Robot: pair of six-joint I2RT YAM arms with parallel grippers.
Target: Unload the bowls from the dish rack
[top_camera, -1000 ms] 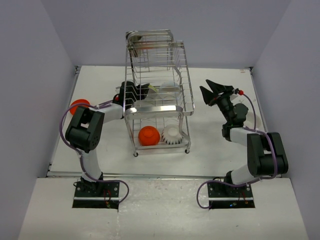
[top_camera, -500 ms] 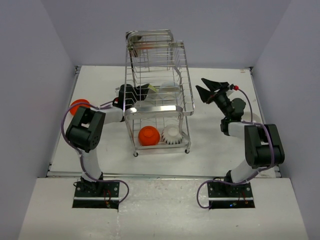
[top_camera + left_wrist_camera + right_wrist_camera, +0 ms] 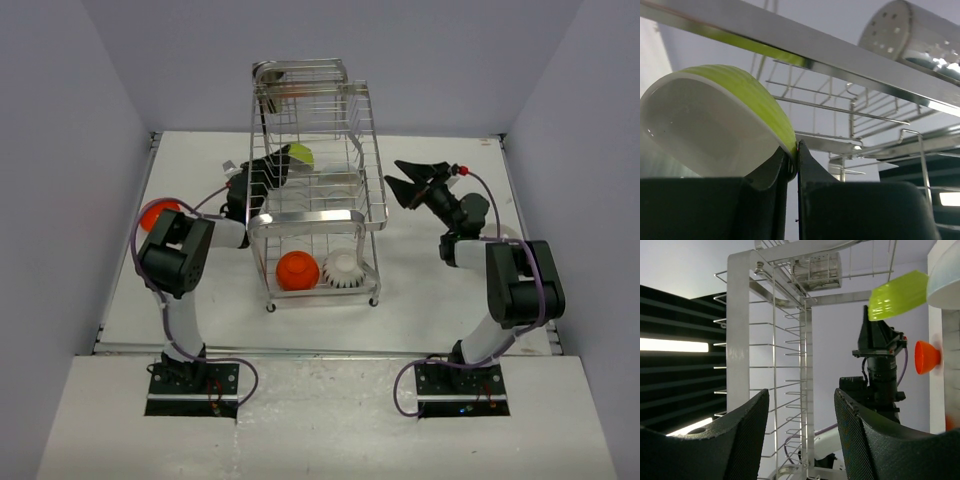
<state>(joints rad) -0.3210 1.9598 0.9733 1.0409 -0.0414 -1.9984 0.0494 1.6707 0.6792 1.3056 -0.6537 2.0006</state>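
The chrome dish rack [image 3: 310, 216] stands mid-table. My left gripper [image 3: 272, 170] is at the rack's left side, level with the upper tier. It is shut on the rim of a bowl [image 3: 296, 156] that is lime green outside and white inside, held tilted; the left wrist view shows the fingers [image 3: 797, 156] pinching the bowl [image 3: 715, 125]. An orange bowl [image 3: 298, 271] and a ribbed white bowl [image 3: 345, 270] sit on the lower tier. My right gripper [image 3: 402, 181] is open and empty just right of the rack [image 3: 774, 365].
Another orange bowl [image 3: 156, 213] lies on the table left of the rack, behind the left arm. A perforated metal cup [image 3: 268, 72] hangs at the rack's top left. The right wrist view shows a white bowl's edge [image 3: 946, 275] at the right.
My left gripper has risen with the green bowl, lifting it from the upper tier's wires. My right gripper has moved left, closer to the rack.
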